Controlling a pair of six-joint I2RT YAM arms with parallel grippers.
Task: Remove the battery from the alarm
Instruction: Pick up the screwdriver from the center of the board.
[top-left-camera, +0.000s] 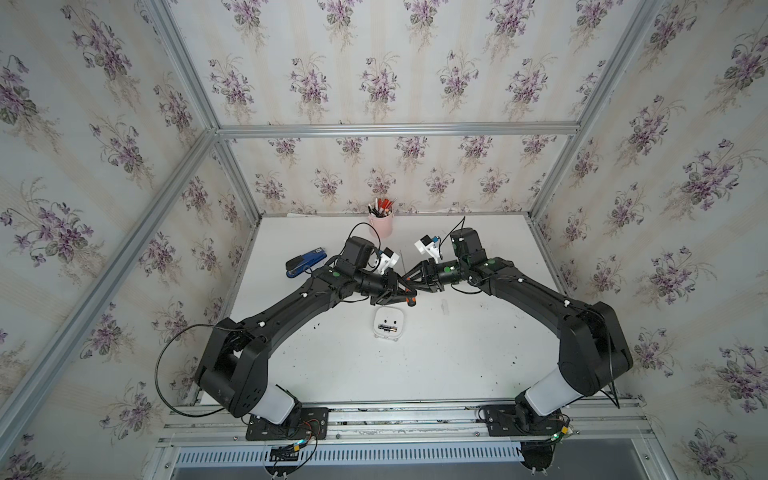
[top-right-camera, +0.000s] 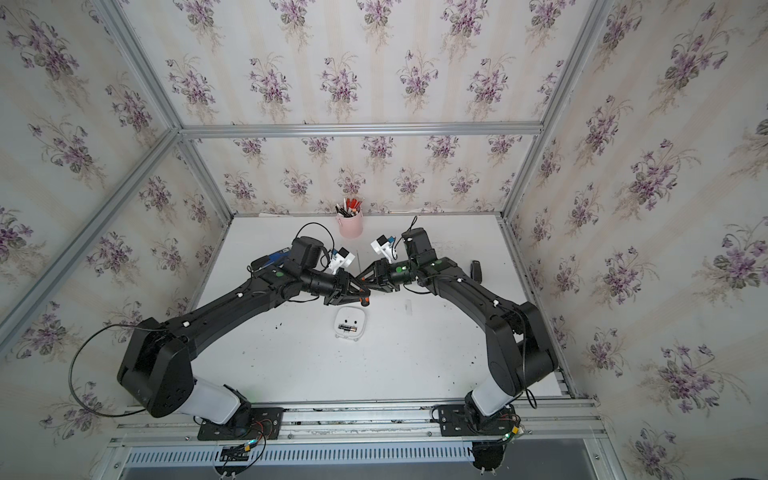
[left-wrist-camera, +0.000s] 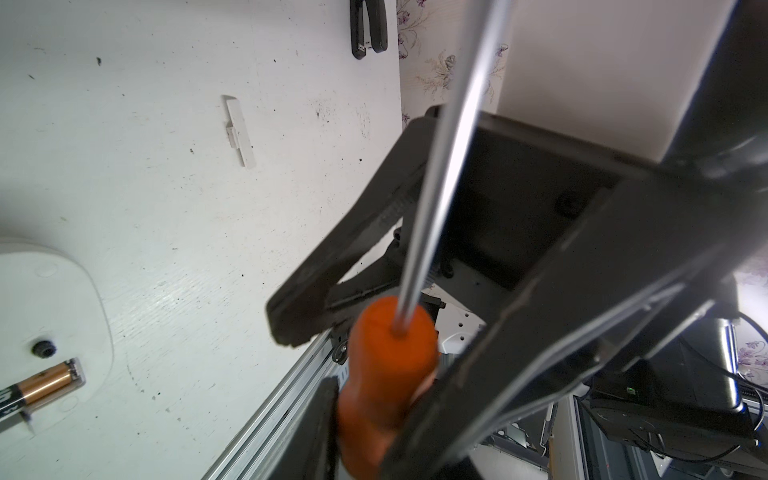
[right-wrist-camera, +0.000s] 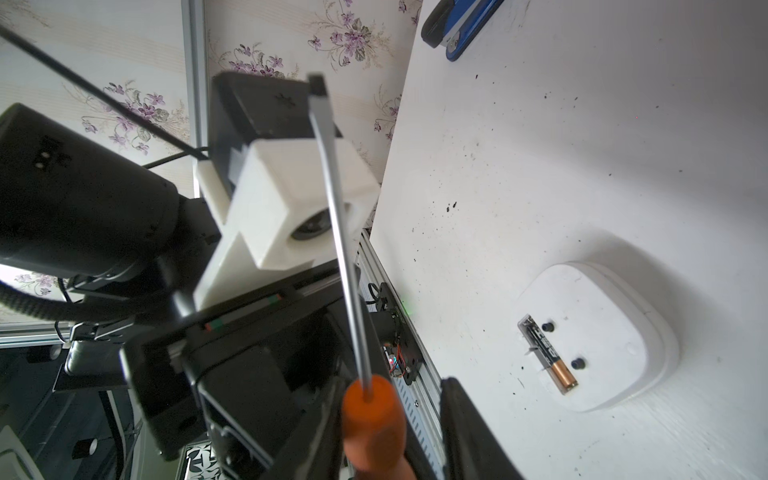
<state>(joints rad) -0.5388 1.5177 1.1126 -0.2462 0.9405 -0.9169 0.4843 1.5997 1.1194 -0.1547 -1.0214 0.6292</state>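
Passing the screwdriver (right-wrist-camera: 372, 419) from left tool (top-left-camera: 406, 294) to right tool (top-left-camera: 409, 278) looks like the step in hand, judged from how both meet on it above the middle of the tabletop (top-left-camera: 332, 365). To do it well, I reckon: right tool seats square on the thick part of the orange handle (left-wrist-camera: 390, 357) and clamps fully before the left lets go. A one-sided touch could let the handle roll out and drop near the alarm (top-left-camera: 388, 316). Mind the shaft (left-wrist-camera: 457, 124) too: it points up toward the far edge, flat tip crossing in front of the left wrist's camera housing (right-wrist-camera: 291, 199), so any swing wants to go away from that. Left tool: clenched on the handle, toward its butt end. Right tool: jaws part-way apart, astride the same handle nearer the shaft; right wrist view shows bare rail (right-wrist-camera: 419, 399) between the handle and one finger, so no pinch yet. Neither touches the alarm. Alarm lies face down about mid-tabletop, on the near-edge side of both tools. Battery (right-wrist-camera: 555, 361) sits in its open slot in the alarm's back, copper end showing, black body beside two small dark knobs (right-wrist-camera: 548, 327). Slot cover (left-wrist-camera: 240, 131), a white strip, lies loose toward the right edge from the alarm. Likely next need: flat tip under one battery end, gentle lever, alarm steadied.
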